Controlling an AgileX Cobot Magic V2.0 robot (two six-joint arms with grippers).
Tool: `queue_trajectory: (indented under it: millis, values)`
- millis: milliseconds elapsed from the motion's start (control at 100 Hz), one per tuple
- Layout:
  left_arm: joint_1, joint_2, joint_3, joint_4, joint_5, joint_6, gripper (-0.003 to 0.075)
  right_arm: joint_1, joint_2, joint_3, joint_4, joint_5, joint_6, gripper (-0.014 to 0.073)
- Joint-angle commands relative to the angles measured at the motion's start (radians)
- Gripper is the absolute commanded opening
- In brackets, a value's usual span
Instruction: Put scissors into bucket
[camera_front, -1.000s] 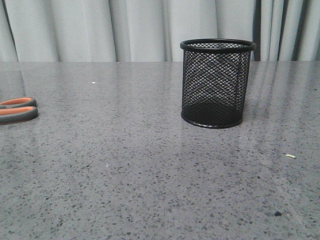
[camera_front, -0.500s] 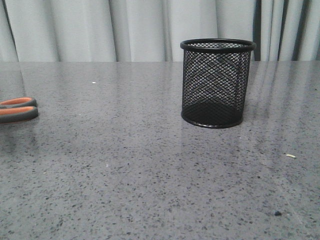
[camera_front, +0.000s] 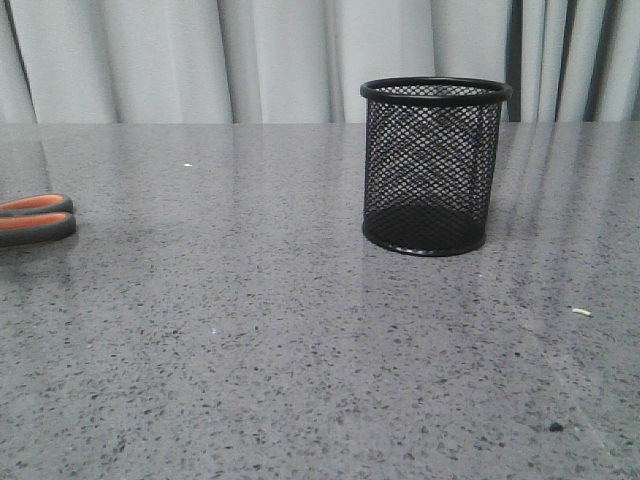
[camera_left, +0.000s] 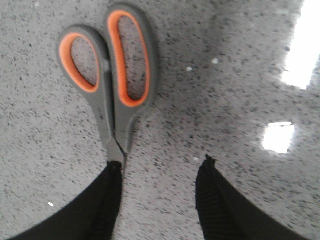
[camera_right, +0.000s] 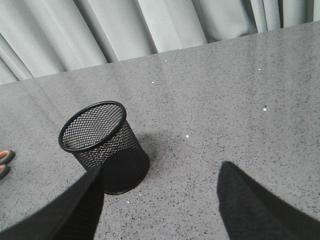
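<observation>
**Scissors on the table, cup standing empty**

While the grey speckled stone table (camera_front: 300, 340) stretches away from the robot, there is little on its near part: a tiny dark speck (camera_front: 555, 427) on the right and a small pale crumb (camera_front: 581, 312) a bit farther back.

Farther along, at the far left edge of the front view, lie the grey scissors with orange-lined handle loops (camera_front: 36, 219). They lie flat on the table. Only the loops show there. In the left wrist view the left claw (camera_left: 160, 167) is spread wide open right over the scissors (camera_left: 112, 82). One black finger (camera_left: 107, 200) covers the spot where the blades begin, so I cannot tell if it touches them. The other finger (camera_left: 215, 200) is over bare table. The claw holds nothing.

About as far back as the scissors and to the right stands the small black wire-mesh cup with a solid rim (camera_front: 434, 166). It is upright, well apart from the scissors.

The right claw (camera_right: 160, 175) is wide open near the cup (camera_right: 104, 146) and holds nothing.

At the very back hang pale grey curtains (camera_front: 200, 60).
</observation>
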Motion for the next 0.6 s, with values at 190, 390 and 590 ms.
queue_trajectory:
  millis: [190,390,590]
  values:
    - [-0.009,0.09,-0.13,0.024,-0.013,0.025,0.0326,0.003,0.017,-0.032,-0.004,-0.076,-0.011,0.0426]
    - [-0.009,0.176,-0.179,0.025,0.07,0.085,0.0326,0.003,0.017,-0.029,-0.004,-0.076,-0.011,0.0426]
    - [0.024,0.218,-0.179,0.016,0.068,0.125,0.034,0.006,0.017,-0.029,-0.004,-0.076,-0.011,0.0426]
